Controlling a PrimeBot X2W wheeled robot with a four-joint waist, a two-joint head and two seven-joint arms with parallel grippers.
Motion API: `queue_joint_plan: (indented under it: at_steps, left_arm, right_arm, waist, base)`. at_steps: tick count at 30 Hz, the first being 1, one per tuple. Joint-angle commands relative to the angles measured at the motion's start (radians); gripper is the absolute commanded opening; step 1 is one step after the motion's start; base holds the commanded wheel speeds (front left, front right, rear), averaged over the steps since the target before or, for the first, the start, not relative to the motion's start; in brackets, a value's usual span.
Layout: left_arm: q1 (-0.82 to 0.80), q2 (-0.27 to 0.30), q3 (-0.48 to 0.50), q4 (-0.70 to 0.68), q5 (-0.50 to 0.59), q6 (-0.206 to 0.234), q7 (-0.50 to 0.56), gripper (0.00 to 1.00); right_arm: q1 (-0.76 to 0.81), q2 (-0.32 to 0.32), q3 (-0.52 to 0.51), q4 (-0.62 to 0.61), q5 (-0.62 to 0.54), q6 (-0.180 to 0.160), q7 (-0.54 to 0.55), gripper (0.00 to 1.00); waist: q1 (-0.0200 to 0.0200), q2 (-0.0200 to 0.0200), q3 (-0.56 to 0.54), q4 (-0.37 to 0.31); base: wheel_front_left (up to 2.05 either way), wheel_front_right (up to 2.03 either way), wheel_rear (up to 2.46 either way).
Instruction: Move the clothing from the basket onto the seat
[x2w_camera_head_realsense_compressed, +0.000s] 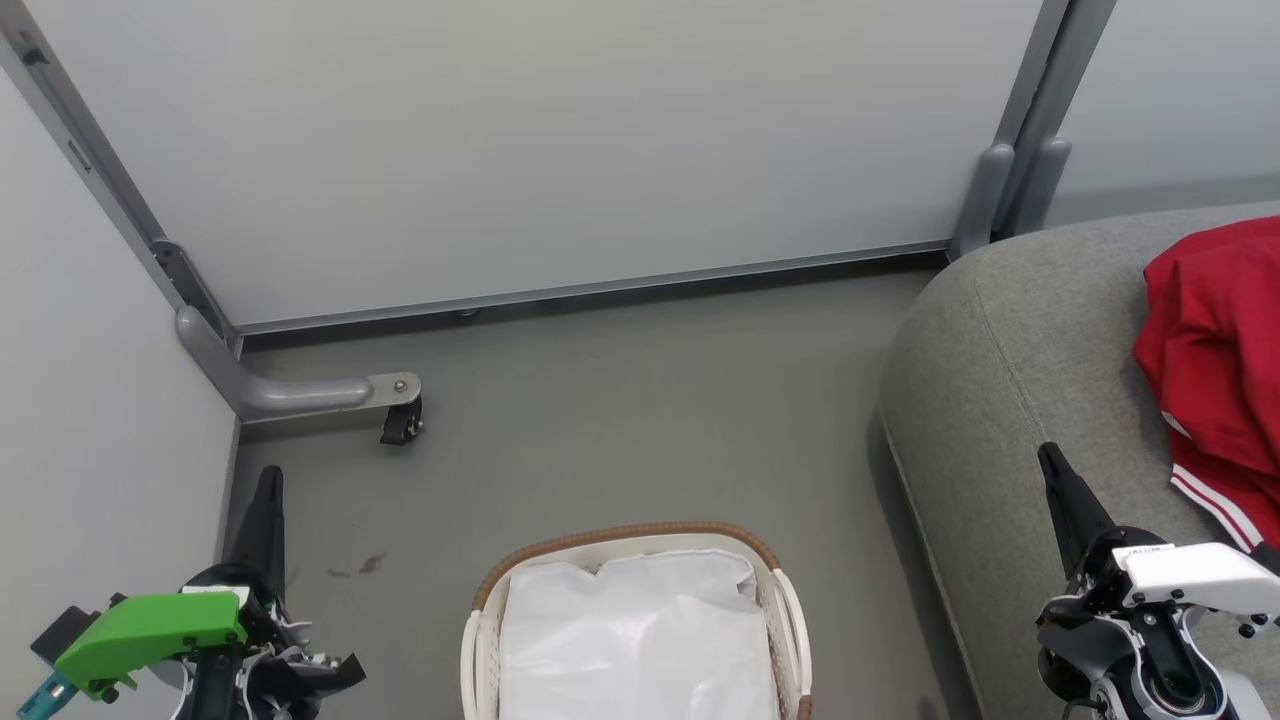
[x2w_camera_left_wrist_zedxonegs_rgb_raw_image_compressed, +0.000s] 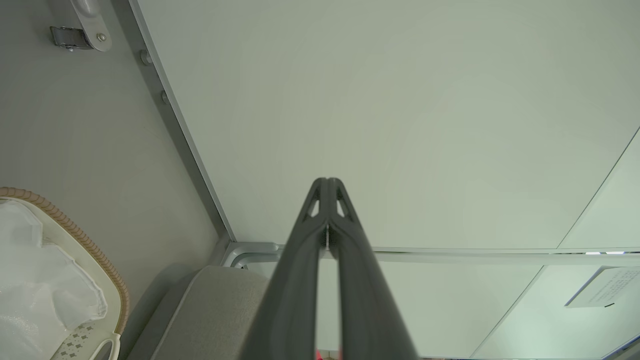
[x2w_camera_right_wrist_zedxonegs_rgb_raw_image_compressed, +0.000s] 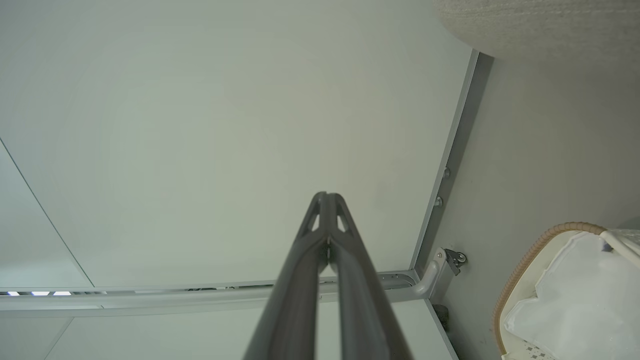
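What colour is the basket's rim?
Brown woven rim on the white basket, clearest in the head view.

- The head view looks steeply down on the floor (x2w_camera_head_realsense_compressed: 620, 400), with the basket (x2w_camera_head_realsense_compressed: 640, 527) at its bottom edge and the seat (x2w_camera_head_realsense_compressed: 1010, 330) at right.
- The left wrist view faces along the left hand (x2w_camera_left_wrist_zedxonegs_rgb_raw_image_compressed: 327, 181) toward a pale wall panel (x2w_camera_left_wrist_zedxonegs_rgb_raw_image_compressed: 400, 125).
- The right wrist view faces the same panel along the right hand (x2w_camera_right_wrist_zedxonegs_rgb_raw_image_compressed: 327, 195).
- All three share basket, panel and seat.
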Motion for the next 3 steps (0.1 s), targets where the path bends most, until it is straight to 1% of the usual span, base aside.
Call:
queue_joint_plan:
  at_steps: [1, 3]
  left_arm:
    - [-0.010, 0.006, 0.002, -0.001, -0.003, -0.006, 0.003, 0.00]
    - [-0.010, 0.006, 0.002, -0.001, -0.003, -0.006, 0.003, 0.00]
  right_arm:
    - [0.010, -0.006, -0.002, -0.003, 0.003, 0.000, 0.003, 0.00]
    - [0.010, -0.006, -0.002, -0.003, 0.003, 0.000, 0.003, 0.00]
  waist:
    - [0.0000, 0.0000, 0.000, 0.000]
    - [0.0000, 0.0000, 0.000, 0.000]
  base:
    - [0.00, 0.00, 0.00]
    - [0.00, 0.00, 0.00]
